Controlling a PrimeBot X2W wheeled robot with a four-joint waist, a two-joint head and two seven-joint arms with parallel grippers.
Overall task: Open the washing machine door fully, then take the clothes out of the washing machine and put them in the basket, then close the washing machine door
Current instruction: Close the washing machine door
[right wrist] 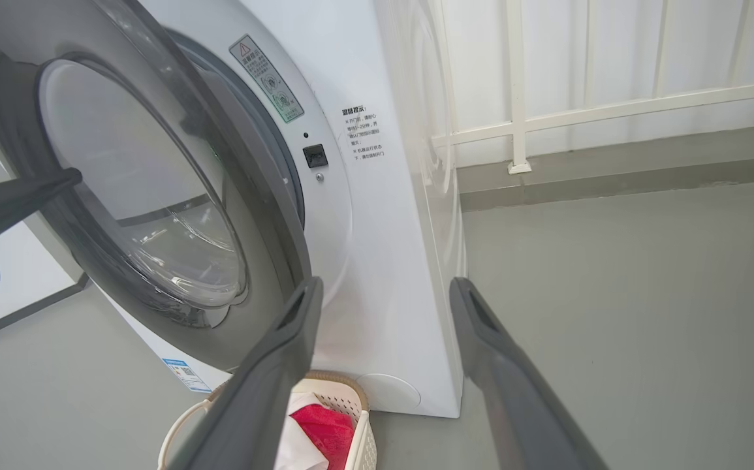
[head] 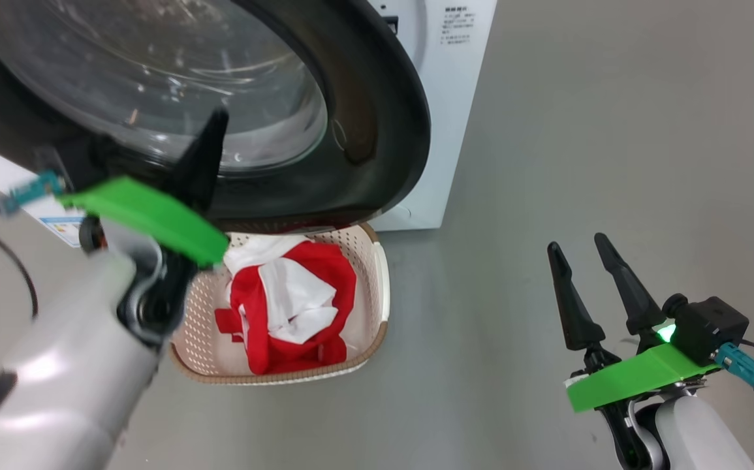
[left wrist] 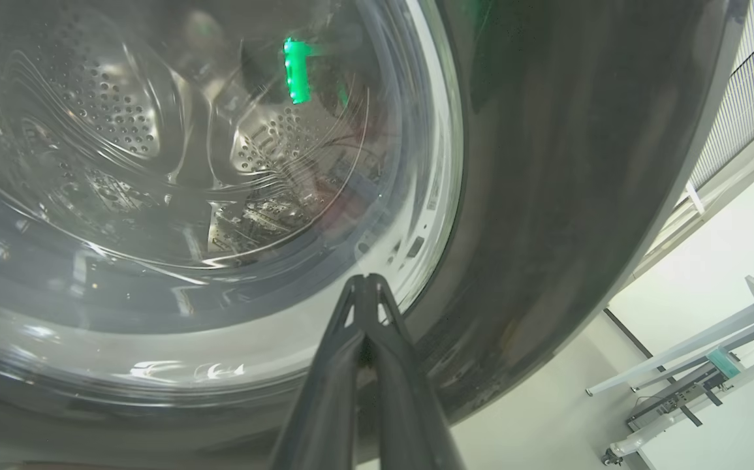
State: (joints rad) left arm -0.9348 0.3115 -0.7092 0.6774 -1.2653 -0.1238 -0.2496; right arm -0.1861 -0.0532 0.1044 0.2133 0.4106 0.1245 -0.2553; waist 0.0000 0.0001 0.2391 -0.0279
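Lying in the basket (head: 377, 274): red-and-white clothes (head: 292, 300).

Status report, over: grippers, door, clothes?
Left gripper shut, tips at door glass. Right gripper open, empty. Clothes in basket, door part open. Basket sits below door.

My left end effector (head: 219, 124): black fingers, bright green bracket (head: 148, 215) behind, pale grey forearm. Right end effector (head: 576, 241): same black fingers, same green. Washing machine door (head: 383, 117): glossy black rim, clear glass centre. Thru the glass, drum (left wrist: 109, 111) is shiny steel w/ dot-hole pattern. Washing machine (right wrist: 383, 261) body white; sm blue label (head: 66, 225) at 7 o'clock of door. Basket (head: 380, 287) cream w/ perforated dot sides, brown woven-look rim. Clothes (head: 324, 274) bright red w/ white panels. Floor (head: 546, 130) plain grey.
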